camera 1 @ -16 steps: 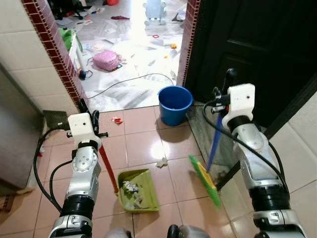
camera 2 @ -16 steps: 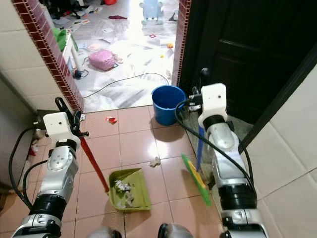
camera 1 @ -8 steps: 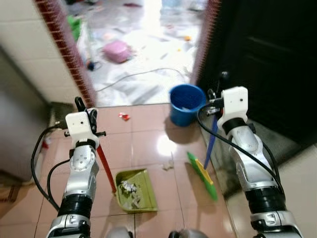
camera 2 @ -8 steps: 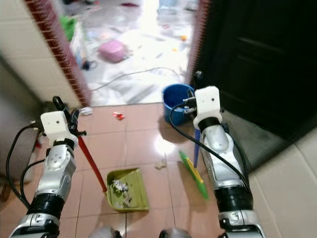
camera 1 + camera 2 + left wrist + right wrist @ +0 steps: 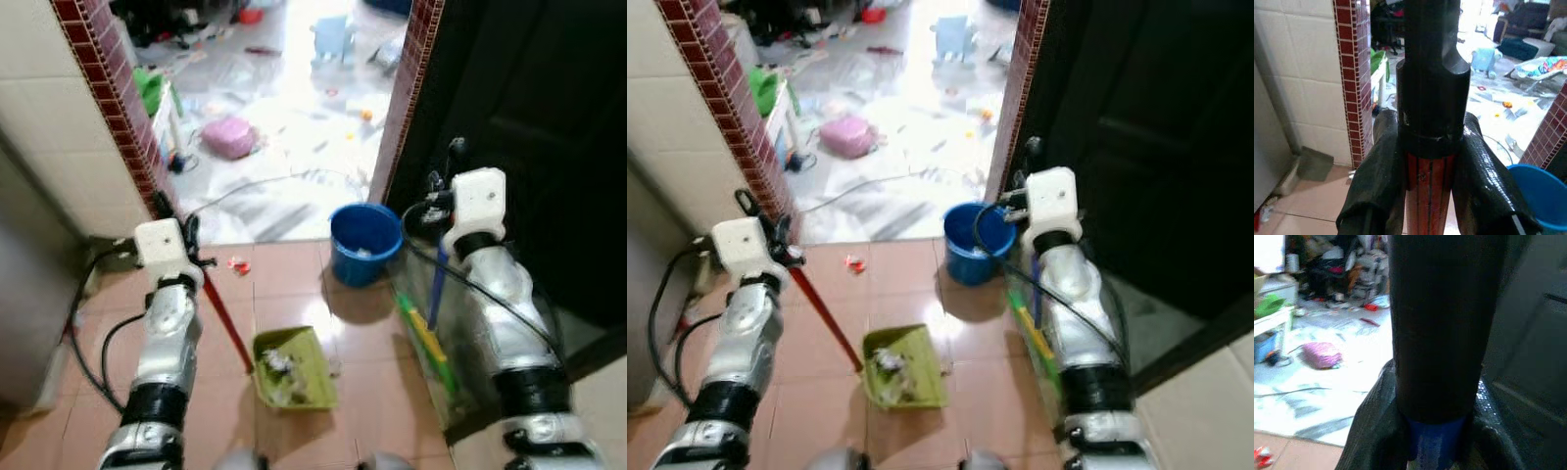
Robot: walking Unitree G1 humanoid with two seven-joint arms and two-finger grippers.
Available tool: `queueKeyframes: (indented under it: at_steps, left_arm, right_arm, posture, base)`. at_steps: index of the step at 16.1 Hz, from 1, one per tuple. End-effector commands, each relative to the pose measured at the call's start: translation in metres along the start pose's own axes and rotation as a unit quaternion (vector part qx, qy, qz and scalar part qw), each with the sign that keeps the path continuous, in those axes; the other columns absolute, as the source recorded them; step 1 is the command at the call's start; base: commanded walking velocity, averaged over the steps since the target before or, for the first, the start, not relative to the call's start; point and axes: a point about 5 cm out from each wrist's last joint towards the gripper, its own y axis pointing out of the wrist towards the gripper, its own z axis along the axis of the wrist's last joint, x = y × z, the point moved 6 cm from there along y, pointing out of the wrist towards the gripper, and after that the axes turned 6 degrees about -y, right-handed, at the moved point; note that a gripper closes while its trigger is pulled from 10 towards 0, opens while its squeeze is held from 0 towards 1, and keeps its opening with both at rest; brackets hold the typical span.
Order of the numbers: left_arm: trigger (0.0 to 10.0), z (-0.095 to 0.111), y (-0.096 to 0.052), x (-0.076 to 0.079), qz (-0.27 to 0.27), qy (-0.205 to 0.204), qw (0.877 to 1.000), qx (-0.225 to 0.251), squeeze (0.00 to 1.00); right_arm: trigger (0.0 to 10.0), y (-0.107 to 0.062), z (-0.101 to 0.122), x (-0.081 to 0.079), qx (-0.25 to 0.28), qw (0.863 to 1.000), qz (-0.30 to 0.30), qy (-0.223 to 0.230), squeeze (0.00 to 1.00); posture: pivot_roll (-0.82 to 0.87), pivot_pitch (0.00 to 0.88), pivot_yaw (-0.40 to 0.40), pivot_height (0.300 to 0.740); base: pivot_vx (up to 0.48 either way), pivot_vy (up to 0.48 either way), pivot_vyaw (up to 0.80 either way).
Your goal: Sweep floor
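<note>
the glossy salmon ceramic floor tiles [image 5: 294, 284] mirror the light. the lime-green plastic dustpan [image 5: 294, 367] looks smooth, holding crumpled paper scraps [image 5: 279, 364]. the round blue plastic bucket [image 5: 364, 243] has a soft sheen. the ribbed red dustpan handle [image 5: 1427, 193] ends in a matt black cap, clamped by textured black rubbery fingers [image 5: 1484, 183]. the silver left arm [image 5: 167, 338] looks like brushed metal

Left pincer [image 5: 1430, 196] around red handle [image 5: 1429, 181]

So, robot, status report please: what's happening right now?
Left gripper clamped on red dustpan handle. Right gripper clamped on blue broom handle. Debris in green dustpan. Blue bucket ahead.
</note>
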Motion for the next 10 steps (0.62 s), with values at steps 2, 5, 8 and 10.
queueKeyframes:
  at_steps: [2,5,8,10]
  left_arm:
    - [10.0,0.017,0.004,0.000,-0.001,0.017,0.999,0.029,0.00]
    - [10.0,0.013,0.003,0.003,-0.002,0.015,1.000,0.025,0.00]
    - [10.0,0.002,0.005,0.014,-0.015,0.019,1.000,0.009,0.00]
    - [10.0,-0.004,0.006,0.015,-0.014,0.029,0.999,0.001,0.00]
  right_arm:
    - [10.0,0.003,0.012,0.006,0.025,1.000,-0.005,0.002,0.00]
    - [10.0,0.002,0.004,0.012,0.008,1.000,-0.017,0.000,0.00]
    - [10.0,0.005,0.001,0.010,-0.005,0.999,-0.020,0.024,0.00]
    - [10.0,0.008,-0.001,0.011,-0.013,0.999,-0.024,0.042,0.00]
  posture:
    - [-0.12,0.033,0.019,0.740]
    - [-0.12,0.032,0.010,0.740]
    - [-0.12,0.046,0.010,0.740]
    - [-0.13,0.046,0.013,0.740]
  base:
    - [0.339,0.323,0.00]
    - [0.000,0.000,0.00]
    - [0.000,0.000,0.00]
    - [0.000,0.000,0.00]
